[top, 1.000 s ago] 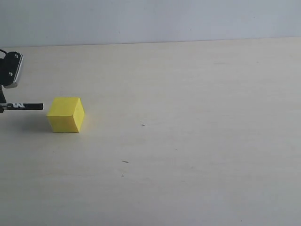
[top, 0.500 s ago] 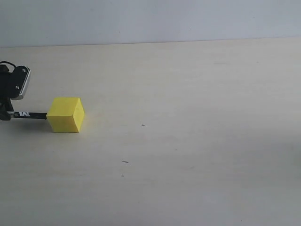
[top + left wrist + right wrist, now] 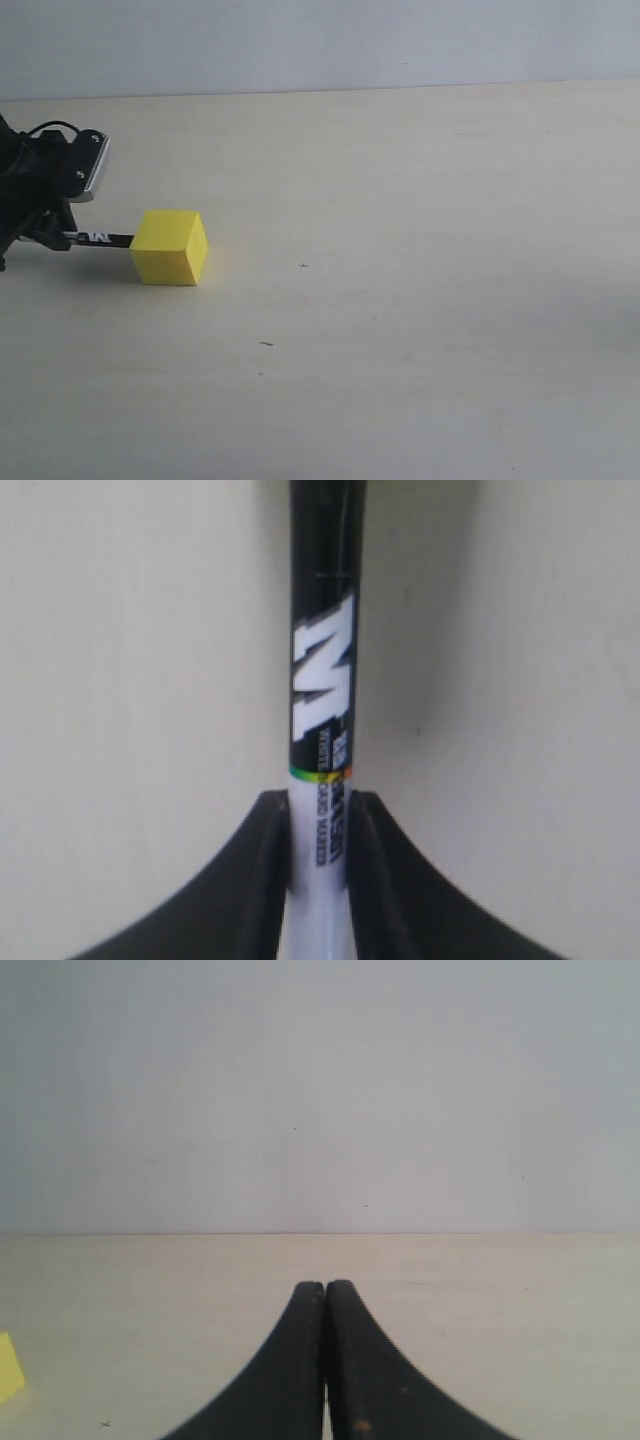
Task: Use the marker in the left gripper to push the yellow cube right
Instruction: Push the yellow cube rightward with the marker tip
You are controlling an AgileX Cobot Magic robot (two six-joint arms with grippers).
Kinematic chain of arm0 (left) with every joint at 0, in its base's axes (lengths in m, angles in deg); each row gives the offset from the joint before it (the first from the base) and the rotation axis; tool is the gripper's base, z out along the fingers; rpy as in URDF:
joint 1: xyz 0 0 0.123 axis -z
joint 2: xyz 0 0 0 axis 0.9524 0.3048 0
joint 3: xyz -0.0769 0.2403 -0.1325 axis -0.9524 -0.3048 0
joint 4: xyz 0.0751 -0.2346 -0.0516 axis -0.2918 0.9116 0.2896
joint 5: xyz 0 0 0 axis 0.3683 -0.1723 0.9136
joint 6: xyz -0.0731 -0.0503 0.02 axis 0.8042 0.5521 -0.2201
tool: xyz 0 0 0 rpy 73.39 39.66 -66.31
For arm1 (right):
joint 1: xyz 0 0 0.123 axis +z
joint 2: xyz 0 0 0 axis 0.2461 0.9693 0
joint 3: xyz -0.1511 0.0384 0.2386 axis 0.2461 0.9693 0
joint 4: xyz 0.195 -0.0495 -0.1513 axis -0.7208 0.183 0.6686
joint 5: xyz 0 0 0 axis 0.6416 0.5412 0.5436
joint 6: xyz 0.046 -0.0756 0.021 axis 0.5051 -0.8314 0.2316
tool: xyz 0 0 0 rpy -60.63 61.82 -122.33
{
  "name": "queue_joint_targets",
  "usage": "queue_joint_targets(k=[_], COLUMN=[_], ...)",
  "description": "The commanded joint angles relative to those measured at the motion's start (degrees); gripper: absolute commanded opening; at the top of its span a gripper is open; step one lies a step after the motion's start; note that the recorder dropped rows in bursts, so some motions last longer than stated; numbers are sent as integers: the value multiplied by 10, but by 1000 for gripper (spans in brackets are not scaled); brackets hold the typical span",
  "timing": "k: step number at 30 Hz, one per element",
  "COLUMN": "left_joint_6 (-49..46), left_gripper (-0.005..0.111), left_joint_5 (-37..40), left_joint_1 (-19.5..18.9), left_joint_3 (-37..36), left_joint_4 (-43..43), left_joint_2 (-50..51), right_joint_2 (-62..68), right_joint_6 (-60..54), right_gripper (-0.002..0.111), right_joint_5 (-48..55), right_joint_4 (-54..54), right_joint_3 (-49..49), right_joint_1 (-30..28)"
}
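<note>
The yellow cube (image 3: 170,247) sits on the pale table at the left of the exterior view; a corner of this yellow cube (image 3: 8,1370) also shows in the right wrist view. My left gripper (image 3: 58,238) is just left of it, shut on the marker (image 3: 100,238), which lies level with its black tip against the cube's left face. In the left wrist view the left gripper (image 3: 320,805) clamps the marker (image 3: 322,680) by its white barrel, the black labelled end pointing away. My right gripper (image 3: 325,1288) is shut on nothing, above bare table; it is out of the exterior view.
The pale table (image 3: 400,300) stretches bare to the right of the cube, with only small dark specks (image 3: 266,343). A grey wall (image 3: 320,40) rises behind the table's far edge.
My left gripper has moved right with the marker, whose tip met the cube and slid it a short way right. The right arm stays out of the exterior view.
</note>
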Motion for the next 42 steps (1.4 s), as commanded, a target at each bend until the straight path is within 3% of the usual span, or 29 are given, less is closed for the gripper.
queue_joint_targets(k=[1,9,13,17,23,26,30,33,42], left_joint_6=[5,29,36,36,47,85,89,89,90], left_gripper=[0,0,0,0,0,0,0,0,0], left_joint_5=[-2,27,35,33,25,28,60,63,69], left_joint_1=[31,-16,-21,3,98,84,24,17,107], left_joint_3=[5,21,21,21,21,21,21,21,21], left_joint_4=[6,1,-32,-21,9,-1,-2,-2,5], left_joint_2=[-3,-8,-12,-11,-11,-11,-11,-11,-11], right_joint_2=[-3,-3,-3,-3,-3,-3,-3,-3,-3], right_joint_6=[-1,-1,-1,-1,-1,-1,-1,-1,-1], right_gripper=[0,0,0,0,0,0,0,0,0], right_joint_5=[-3,-3,-3,-3,-3,-3,-3,-3,-3], right_joint_4=[3,3,3,3,3,3,3,3,3], right_joint_3=[3,3,3,3,3,3,3,3,3], right_joint_1=[-2,-2,-2,-2,-2,-2,-2,-2,-2])
